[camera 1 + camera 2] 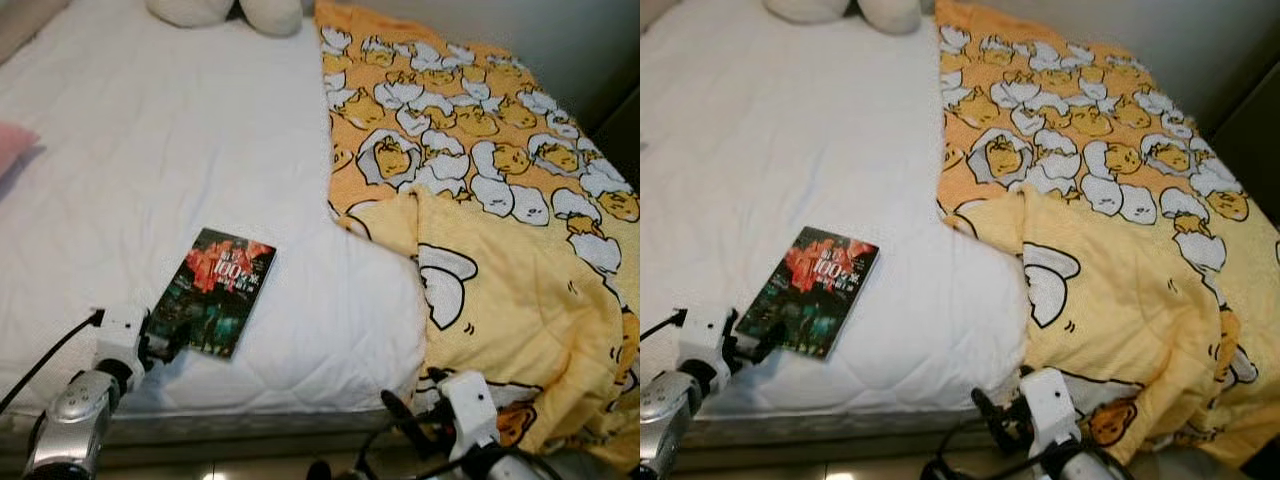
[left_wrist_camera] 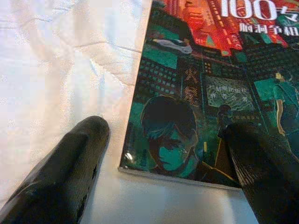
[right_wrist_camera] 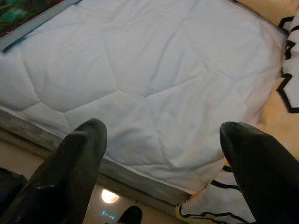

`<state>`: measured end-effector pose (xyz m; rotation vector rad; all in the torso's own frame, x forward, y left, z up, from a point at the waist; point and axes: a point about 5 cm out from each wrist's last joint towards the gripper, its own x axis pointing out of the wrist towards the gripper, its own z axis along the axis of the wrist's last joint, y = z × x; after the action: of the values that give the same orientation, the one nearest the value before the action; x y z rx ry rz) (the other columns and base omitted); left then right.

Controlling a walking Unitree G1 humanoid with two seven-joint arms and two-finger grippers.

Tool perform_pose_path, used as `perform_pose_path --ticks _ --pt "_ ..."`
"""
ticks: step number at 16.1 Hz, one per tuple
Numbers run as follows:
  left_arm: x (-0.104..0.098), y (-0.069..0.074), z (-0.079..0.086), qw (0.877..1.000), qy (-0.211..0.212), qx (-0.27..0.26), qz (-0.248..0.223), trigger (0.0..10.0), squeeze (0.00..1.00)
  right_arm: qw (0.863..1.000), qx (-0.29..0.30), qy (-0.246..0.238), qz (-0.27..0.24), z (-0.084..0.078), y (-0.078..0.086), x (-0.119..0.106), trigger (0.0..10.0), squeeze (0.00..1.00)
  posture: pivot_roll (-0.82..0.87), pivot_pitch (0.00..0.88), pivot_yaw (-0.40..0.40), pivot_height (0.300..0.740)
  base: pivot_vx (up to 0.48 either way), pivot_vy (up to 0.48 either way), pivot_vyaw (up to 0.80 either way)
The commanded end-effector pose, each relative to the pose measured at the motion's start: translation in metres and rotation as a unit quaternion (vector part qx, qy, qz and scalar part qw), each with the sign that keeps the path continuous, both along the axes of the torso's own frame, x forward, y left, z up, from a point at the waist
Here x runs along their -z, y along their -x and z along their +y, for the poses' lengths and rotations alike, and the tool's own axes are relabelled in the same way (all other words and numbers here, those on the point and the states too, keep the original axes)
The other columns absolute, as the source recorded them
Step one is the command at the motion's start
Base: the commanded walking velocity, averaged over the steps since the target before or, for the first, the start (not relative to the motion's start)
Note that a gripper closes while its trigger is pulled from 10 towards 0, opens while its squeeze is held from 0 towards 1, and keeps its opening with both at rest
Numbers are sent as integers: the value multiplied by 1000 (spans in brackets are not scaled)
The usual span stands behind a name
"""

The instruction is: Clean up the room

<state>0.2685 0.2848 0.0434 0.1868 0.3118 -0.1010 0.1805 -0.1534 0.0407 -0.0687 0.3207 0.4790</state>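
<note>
A book [image 1: 219, 288] with a dark green and red cover lies flat on the white bed [image 1: 180, 150] near its front edge. My left gripper [image 1: 163, 345] is open at the book's near corner. In the left wrist view one finger [image 2: 65, 172] rests on the sheet beside the book [image 2: 205, 93] and the other lies over the cover. My right gripper [image 1: 400, 410] is open, low in front of the bed's edge, beside the hanging blanket. The right wrist view has the bed's quilted edge [image 3: 140, 93] between its fingers.
An orange blanket [image 1: 480, 200] with a white cartoon print covers the bed's right side and hangs over the front corner. The legs of a pale plush toy lie at the far side of the bed. A pink item [image 1: 12, 145] sits at the left edge. The floor [image 3: 28, 149] lies below the bed frame.
</note>
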Motion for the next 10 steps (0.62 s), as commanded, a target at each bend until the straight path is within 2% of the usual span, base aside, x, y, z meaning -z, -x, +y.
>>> perform_pose_path --ticks 1,4,5,7,9,10 --pt "2 0 5 1000 1 -26 4 10000 0 999 -32 -6 14 1 6 0 10000 0 90 156 -159 740 0 0 0" --pt "-6 -4 16 998 -2 -59 -14 10000 0 998 -58 -7 25 3 8 1 10000 0 94 157 -161 740 0 0 0" --pt "-2 -5 14 999 21 -50 -2 10000 0 998 -58 -4 26 3 8 2 10000 0 99 159 -162 740 0 0 0" --pt "9 -3 6 997 60 -27 31 10000 0 998 -61 -3 28 3 8 4 10000 0 100 159 -163 740 0 0 0" --pt "27 2 -24 986 135 48 82 10000 0 997 -65 -3 31 4 7 4 10000 0 96 155 -160 740 0 0 0" --pt "29 3 -30 983 149 64 89 10000 0 997 -66 -3 32 4 7 4 10000 0 94 153 -159 740 0 0 0"
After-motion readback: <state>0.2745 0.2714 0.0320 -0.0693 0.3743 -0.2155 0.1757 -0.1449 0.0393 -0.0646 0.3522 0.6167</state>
